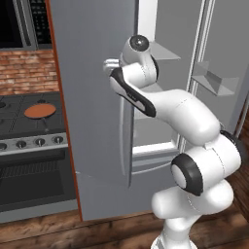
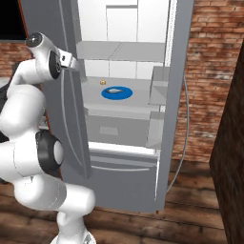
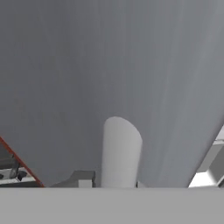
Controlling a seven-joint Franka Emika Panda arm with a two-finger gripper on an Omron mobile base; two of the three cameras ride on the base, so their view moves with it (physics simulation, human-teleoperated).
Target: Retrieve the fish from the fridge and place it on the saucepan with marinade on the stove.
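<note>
Left base view: the gripper [image 1: 111,65] sits closed at the fridge [image 1: 92,97] door handle [image 1: 125,141], apparently swinging it wide for access. Right base view: fish [image 2: 115,90] lies on a plate [image 2: 125,95] inside. Hand view: handle [image 3: 121,153] close ahead.

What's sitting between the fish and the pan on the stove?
The fridge's open left door stands between them. The left base view has the saucepan left of that door; the right base view has the fish on a blue plate inside the fridge.

The white arm rises from its base, elbow bent, forearm reaching up and forward. Its gripper [image 1: 110,64] is closed, wrist level.
</note>
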